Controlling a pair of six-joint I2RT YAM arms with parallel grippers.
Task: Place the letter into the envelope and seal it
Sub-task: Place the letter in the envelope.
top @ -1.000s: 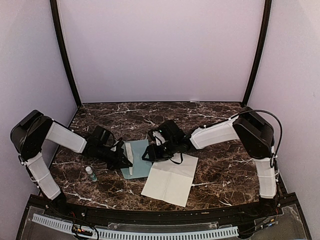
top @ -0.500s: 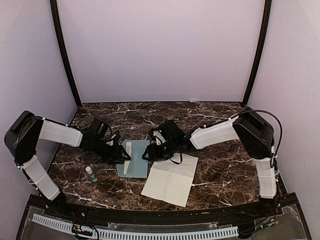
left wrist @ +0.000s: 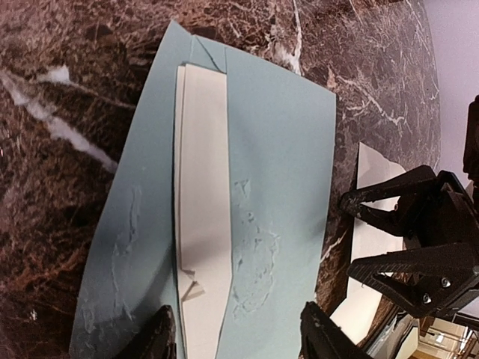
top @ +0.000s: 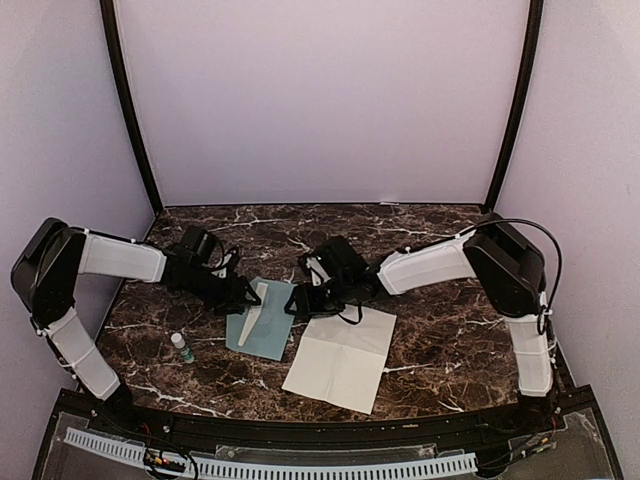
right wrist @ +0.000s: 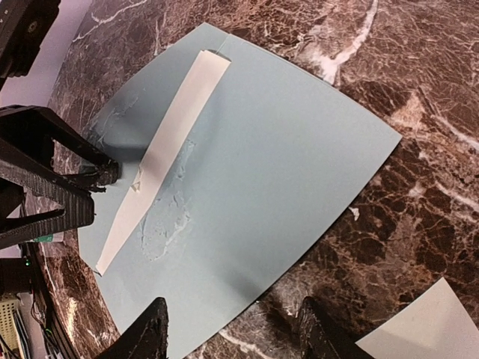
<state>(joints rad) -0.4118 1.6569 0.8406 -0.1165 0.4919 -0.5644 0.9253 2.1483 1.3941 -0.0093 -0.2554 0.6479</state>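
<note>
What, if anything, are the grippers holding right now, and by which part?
Nothing is gripped. The left gripper is open over one edge of the envelope, and the right gripper is open over the opposite edge.

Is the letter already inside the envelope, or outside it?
Inside. The letter lies flat in the envelope, with one edge uncovered.

We note dark brown marble counter (top: 440,340), white veins. 3 things lie on it: teal envelope (top: 275,330) left of centre, cream sheet (top: 340,360) near its right, small bottle (top: 182,347) far left.
</note>
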